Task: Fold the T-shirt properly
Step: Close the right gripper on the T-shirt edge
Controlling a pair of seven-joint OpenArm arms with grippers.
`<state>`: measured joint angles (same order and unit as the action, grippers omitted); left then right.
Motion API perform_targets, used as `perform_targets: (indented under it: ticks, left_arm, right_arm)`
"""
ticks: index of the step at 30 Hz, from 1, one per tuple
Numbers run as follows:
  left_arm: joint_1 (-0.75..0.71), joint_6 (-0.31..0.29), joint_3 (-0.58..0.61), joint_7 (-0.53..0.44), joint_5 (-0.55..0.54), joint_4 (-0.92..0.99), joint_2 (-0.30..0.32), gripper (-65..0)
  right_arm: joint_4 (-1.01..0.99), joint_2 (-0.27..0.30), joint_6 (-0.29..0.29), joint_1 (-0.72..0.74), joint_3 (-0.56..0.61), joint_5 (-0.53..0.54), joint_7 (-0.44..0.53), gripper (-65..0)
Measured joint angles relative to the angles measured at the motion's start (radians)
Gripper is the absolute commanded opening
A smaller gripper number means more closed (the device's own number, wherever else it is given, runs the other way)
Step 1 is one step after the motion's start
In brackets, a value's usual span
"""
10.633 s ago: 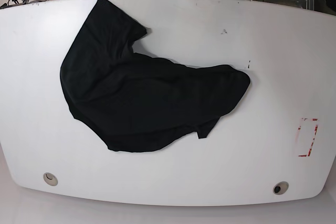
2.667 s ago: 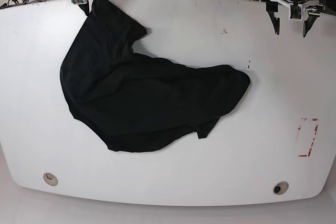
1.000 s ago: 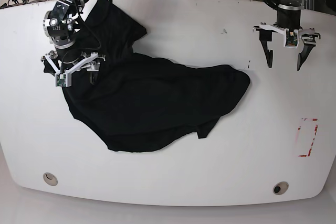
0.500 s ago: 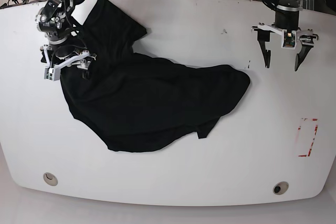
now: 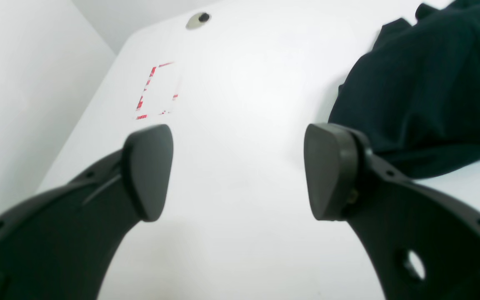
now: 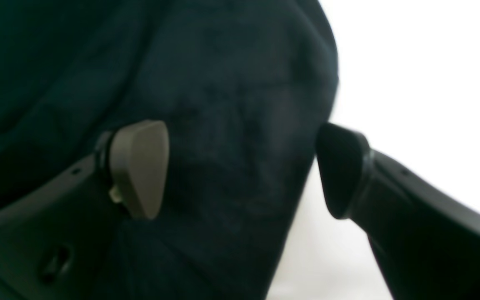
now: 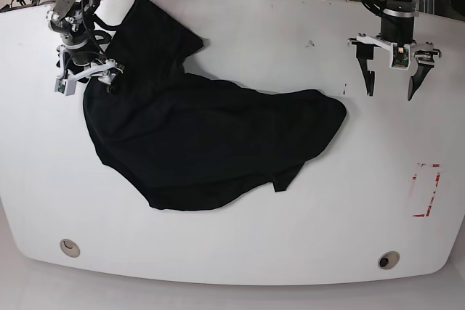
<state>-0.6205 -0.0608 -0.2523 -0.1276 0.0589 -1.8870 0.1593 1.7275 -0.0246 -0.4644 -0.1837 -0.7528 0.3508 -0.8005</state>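
- The black T-shirt (image 7: 196,143) lies crumpled and unfolded on the white table (image 7: 254,252), filling the left and middle of the base view; one lobe runs up toward eleven o'clock, near the far edge, and another reaches out toward three o'clock.
- A small flap of cloth sticks out of its lower edge at about five o'clock from the shirt's middle.
- The right gripper (image 7: 86,78) hangs over the shirt's edge at about ten o'clock, its jaws spread wide and holding nothing.
- In the right wrist view that gripper (image 6: 240,166) straddles the cloth edge: one fingertip (image 6: 140,166) is over the black fabric (image 6: 223,83), the other over the bare table beside it. Whether either pad touches the cloth cannot be told.
- The left gripper (image 7: 392,85) stands at about two o'clock from the shirt, over bare table, clear of the cloth, jaws apart and empty.
- In the left wrist view the gripper (image 5: 238,171) frames bare tabletop, with the shirt's lobe (image 5: 431,83) just beside the right-hand finger.
- A red tape rectangle (image 7: 426,190) marks the table at four o'clock from the shirt, well apart from it.
- Two round cable holes sit near the front edge, one at seven o'clock (image 7: 70,247) and one at five o'clock (image 7: 388,260).
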Motion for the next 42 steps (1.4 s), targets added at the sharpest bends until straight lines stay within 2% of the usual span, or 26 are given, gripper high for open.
perform_targets:
  ticks: [3,7,17,23,28,31,36,39,40,42]
  left_arm:
    - [0.004,0.0,-0.003,0.0,0.0,0.0,0.0,-19.6]
    - [0.014,0.002,-0.007,0.003,-0.001,0.0,0.0,-19.6]
    - [0.01,0.0,-0.005,0.0,0.0,0.0,-0.001,-19.5]
    - [0.011,0.001,-0.005,0.003,-0.001,0.0,-0.001,-19.4]
    - [0.014,0.001,-0.005,0.005,-0.008,0.0,0.0,-19.0]
    - [0.006,0.005,-0.008,-0.002,-0.003,0.0,0.0,-18.9]
    - [0.0,0.004,-0.007,0.004,0.005,0.001,0.0,-18.9]
    - [0.001,0.005,-0.007,0.003,0.004,0.001,-0.001,-18.5]
    - [0.003,0.003,-0.006,0.003,0.004,0.001,-0.001,-18.5]
    - [0.006,0.001,-0.007,0.005,0.004,0.001,0.0,-18.3]
  right_arm:
    - [-0.035,0.009,0.001,0.019,-0.013,0.079,-0.016,-12.6]
    - [-0.077,0.023,0.004,0.048,-0.026,0.124,-0.039,-12.5]
    - [-0.124,0.047,-0.005,0.037,-0.028,0.122,-0.068,-12.6]
    - [-0.058,0.03,0.003,0.015,-0.024,0.1,-0.102,-12.6]
    - [-0.005,0.022,-0.003,-0.006,-0.026,0.121,-0.122,-12.6]
    - [0.013,0.025,-0.007,-0.003,-0.054,0.2,-0.227,-12.6]
    - [0.008,0.06,-0.008,0.002,-0.073,0.245,-0.234,-12.7]
    - [-0.021,0.075,-0.007,0.005,-0.063,0.255,-0.23,-16.1]
    - [-0.059,0.084,-0.008,0.006,-0.046,0.253,-0.198,-17.4]
    - [-0.119,0.094,0.006,0.019,-0.025,0.229,-0.176,-22.8]
